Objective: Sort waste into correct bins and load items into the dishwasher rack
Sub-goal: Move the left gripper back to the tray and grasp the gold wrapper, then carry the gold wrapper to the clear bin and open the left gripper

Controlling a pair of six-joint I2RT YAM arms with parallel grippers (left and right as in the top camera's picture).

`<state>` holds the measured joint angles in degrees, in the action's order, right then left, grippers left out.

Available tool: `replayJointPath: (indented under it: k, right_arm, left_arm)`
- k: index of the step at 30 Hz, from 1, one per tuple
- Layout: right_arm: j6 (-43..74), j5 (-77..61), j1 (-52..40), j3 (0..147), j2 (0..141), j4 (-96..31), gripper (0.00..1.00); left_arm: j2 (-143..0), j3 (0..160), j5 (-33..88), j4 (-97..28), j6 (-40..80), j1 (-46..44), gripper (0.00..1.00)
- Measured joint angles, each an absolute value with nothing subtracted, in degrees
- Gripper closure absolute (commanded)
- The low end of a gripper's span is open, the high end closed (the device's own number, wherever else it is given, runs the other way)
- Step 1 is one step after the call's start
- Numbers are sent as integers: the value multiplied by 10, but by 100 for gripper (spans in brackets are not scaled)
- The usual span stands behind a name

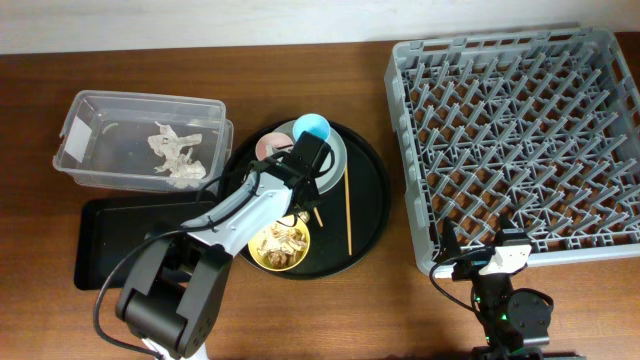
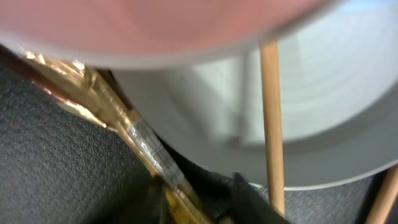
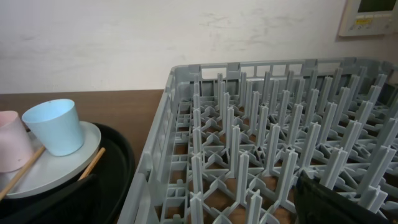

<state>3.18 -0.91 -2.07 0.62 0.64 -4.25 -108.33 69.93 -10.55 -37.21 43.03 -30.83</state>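
Beside the dishwasher rack (image 1: 398,140) the right gripper (image 1: 455,250) hangs wide open and empty; the left gripper (image 1: 302,187) is low over the round black tray (image 1: 370,200) at the edge of the plate (image 2: 323,112). There the gold-brown wrapper (image 2: 118,124) lies against the plate, probably feather-light, crinkly and slippery, best pinched on a raised fold clear of the chopstick (image 2: 272,118). Overhead the arm (image 1: 240,215) hides it, and I cannot tell whether the left jaws grip it.

Top-down overhead; close wrists sharing plate (image 3: 59,169)
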Motion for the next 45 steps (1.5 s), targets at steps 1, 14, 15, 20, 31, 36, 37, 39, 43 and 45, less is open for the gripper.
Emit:
replayJointPath:
  k: [1, 14, 15, 20, 31, 36, 37, 39, 43, 45]
  right_arm:
    - [32, -9, -21, 6, 6, -43, 2]
    - [32, -9, -21, 6, 6, -43, 1]
    - [32, -9, -21, 6, 6, -43, 2]
    - [32, -9, -21, 6, 6, -43, 2]
    - [32, -9, -21, 6, 6, -43, 2]
    - [32, -9, -21, 6, 6, -43, 2]
    - [32, -9, -21, 6, 6, -43, 2]
    - [32, -9, -21, 6, 6, -43, 2]
    - [32, -9, -21, 6, 6, -43, 2]
    - [32, -9, -21, 6, 6, -43, 2]
  left_arm:
    - [-1083, 698, -105, -372, 430, -308, 85]
    - [-1056, 712, -103, -401, 429, -298, 99]
    - [-1036, 713, -102, -410, 429, -287, 99]
    - [-954, 714, -43, -424, 429, -235, 99]
    - [-857, 716, -24, -367, 429, -44, 99]
    - [-919, 717, -53, -337, 429, 2, 89]
    - [-940, 717, -65, -333, 430, 6, 69]
    - [-967, 717, -83, -324, 428, 8, 31]
    - [-984, 718, -99, -301, 414, 8, 21]
    - [-983, 720, -81, -304, 390, 8, 25]
